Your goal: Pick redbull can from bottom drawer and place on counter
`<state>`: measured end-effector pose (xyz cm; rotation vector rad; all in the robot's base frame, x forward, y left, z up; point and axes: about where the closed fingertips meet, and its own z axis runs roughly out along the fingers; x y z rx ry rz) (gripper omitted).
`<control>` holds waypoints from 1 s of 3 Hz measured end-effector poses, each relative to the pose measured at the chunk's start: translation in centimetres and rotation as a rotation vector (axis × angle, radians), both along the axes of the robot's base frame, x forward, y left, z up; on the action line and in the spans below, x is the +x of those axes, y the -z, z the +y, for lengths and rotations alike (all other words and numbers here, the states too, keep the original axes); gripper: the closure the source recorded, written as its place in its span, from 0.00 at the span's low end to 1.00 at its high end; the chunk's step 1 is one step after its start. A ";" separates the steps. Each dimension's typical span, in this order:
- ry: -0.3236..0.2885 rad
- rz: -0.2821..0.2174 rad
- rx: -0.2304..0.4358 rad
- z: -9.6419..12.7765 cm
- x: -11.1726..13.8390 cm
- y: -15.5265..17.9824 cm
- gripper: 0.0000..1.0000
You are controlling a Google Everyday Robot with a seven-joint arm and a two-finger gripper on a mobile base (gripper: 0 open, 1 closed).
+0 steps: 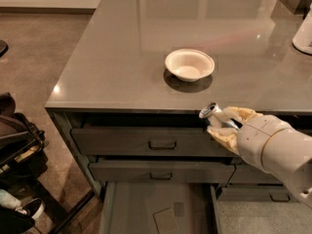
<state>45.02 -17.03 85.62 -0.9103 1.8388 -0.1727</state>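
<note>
Bench (122, 57) edge is my biggest worry: the broad glossy grey top overhangs the drawers, and its front lip sits about level with what I carry, so a straight move inward from here could catch the load against that lip and knock it loose. Below me the bottom drawer (141, 204) stands pulled out, its flat floor bare but for a square grey card (165, 222); I judge that anything I let slip would drop into it or bounce onto the floor beside it. On the bench the white bowl (189, 65) sits back from the front edge, near the line I would naturally take inward, so a careless set-down could nudge it or land against its rim. My end effector (218, 126) hangs in front of the top drawer face (146, 141), about level with the lip, with its two tan fingers closed around the redbull can (214, 117). The can is off the drawer floor and not yet over the bench, and it lies tilted in my grip, its silver top pointing up and to the left. That lean matters: I think it could twist between the fingers under a bump, and if released without being righted it would likely tip over and roll.
</note>
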 end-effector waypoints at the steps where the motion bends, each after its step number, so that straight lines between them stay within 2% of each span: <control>1: -0.002 -0.009 -0.021 -0.1 0.2 -0.1 1.00; 2: 0.001 -0.050 -0.080 -0.8 1.0 -1.3 1.00; 3: 0.017 -0.149 -0.207 -2.8 2.2 -4.8 1.00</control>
